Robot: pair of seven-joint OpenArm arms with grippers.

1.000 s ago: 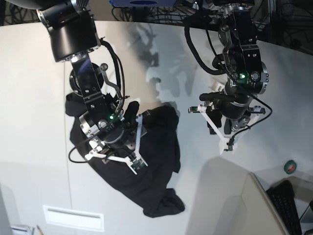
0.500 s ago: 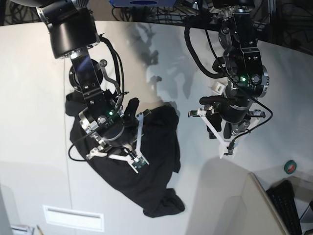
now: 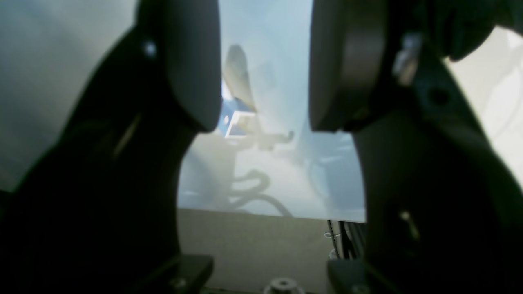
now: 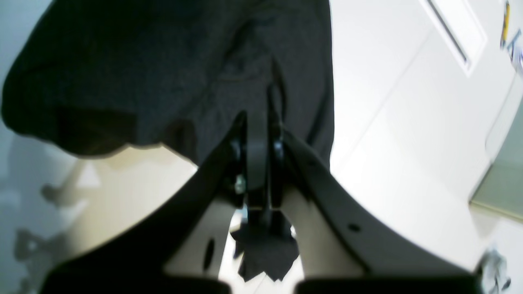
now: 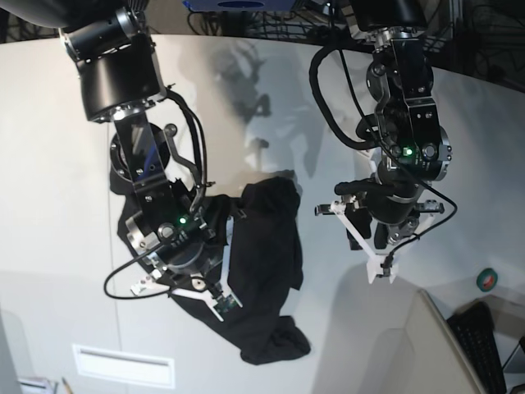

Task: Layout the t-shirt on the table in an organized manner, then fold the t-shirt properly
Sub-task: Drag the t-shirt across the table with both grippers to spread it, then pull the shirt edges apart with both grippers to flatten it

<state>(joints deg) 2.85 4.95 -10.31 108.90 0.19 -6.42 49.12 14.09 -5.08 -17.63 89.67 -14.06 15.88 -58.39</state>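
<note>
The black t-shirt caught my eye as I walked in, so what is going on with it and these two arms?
The right gripper is shut and empty above the t-shirt, which lies crumpled on the table, not yet spread out. The left gripper hangs over bare table beside the shirt, jaws apart and holding nothing.

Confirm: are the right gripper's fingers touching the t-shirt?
Not touching. The right wrist view shows the right gripper shut, empty above the t-shirt.
</note>
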